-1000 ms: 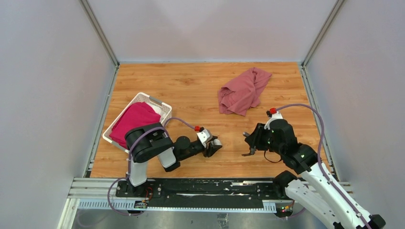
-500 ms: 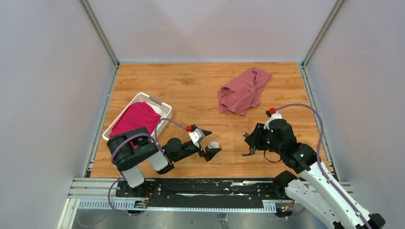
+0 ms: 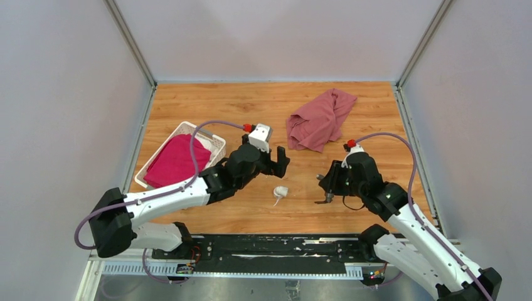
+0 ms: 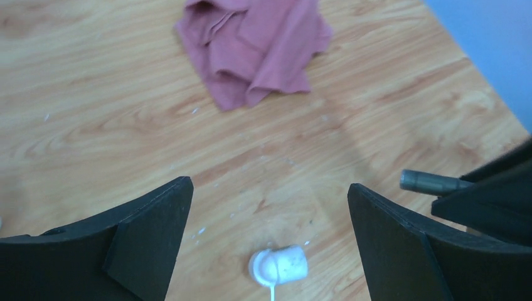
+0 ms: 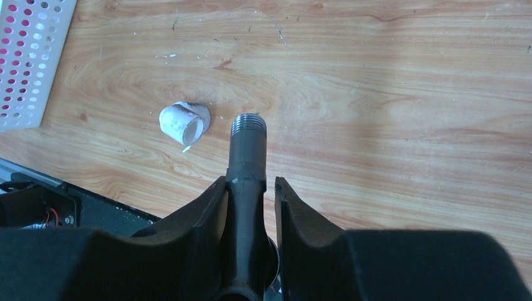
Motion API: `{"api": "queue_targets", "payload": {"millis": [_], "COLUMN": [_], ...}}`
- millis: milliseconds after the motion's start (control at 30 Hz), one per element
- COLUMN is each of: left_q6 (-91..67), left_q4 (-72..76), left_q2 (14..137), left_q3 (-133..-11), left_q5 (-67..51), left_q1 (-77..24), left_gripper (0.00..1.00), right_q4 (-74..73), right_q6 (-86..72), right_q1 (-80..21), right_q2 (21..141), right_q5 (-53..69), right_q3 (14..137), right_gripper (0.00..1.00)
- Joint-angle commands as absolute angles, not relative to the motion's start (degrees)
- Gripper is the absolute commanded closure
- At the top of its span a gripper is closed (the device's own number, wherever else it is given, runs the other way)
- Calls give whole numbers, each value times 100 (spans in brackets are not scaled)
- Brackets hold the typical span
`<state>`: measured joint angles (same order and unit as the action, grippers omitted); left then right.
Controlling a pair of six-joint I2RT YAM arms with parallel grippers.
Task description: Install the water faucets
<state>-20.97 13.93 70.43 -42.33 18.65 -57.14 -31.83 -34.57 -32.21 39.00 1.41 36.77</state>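
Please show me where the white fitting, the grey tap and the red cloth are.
white fitting (image 5: pixel 184 121): right wrist view, middle of its body.
tap (image 5: pixel 247 157): right wrist view, shaft below the threaded end.
cloth (image 3: pixel 320 119): top view, centre of the crumpled heap.

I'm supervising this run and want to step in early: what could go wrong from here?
The white fitting lies loose on its side, so it may roll if nudged. The left gripper hangs open near it, steadying nothing. The right gripper pinches the tap only by its stem; pushing its threads in could twist it.
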Motion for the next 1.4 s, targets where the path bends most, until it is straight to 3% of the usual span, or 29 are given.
{"api": "queue_targets", "payload": {"millis": [0, 267, 500, 733, 900, 1200, 1367], "left_q6": [-3600, -5521, -7403, -8428, -9042, -9420, -9502], "left_q4": [-2123, -1431, -2927, -3447, -3523, -3149, -3225], "left_q2": [7251, 7120, 7649, 8897, 9091, 9441, 9520], "left_q3": [-4947, -4479, -5203, -5911, -5796, -5772, -5950], "left_q5": [3159, 1675, 1424, 497, 377, 324, 649], "left_q1": [-5757, -5704, -5704, -5713, -5730, -5730, -5715], "left_gripper": [0, 0, 0, 0, 0, 8, 21], "right_q4": [-2785, -2681, -2645, -2530, -2557, -2588, -2679], "right_q6": [-3502, -3461, -3341, -3297, -3295, -3331, -3323], "right_q1": [-3168, -3165, -3171, -3173, -3173, -3168, -3173], "right_q2": [4070, 4193, 4215, 4312, 4140, 4001, 3922], "right_q5": [239, 305, 363, 548, 513, 580, 580], "right_q3": [3735, 3729, 3677, 3698, 3657, 3507, 3507], "right_gripper": [100, 100, 100, 100, 100, 100, 100]}}
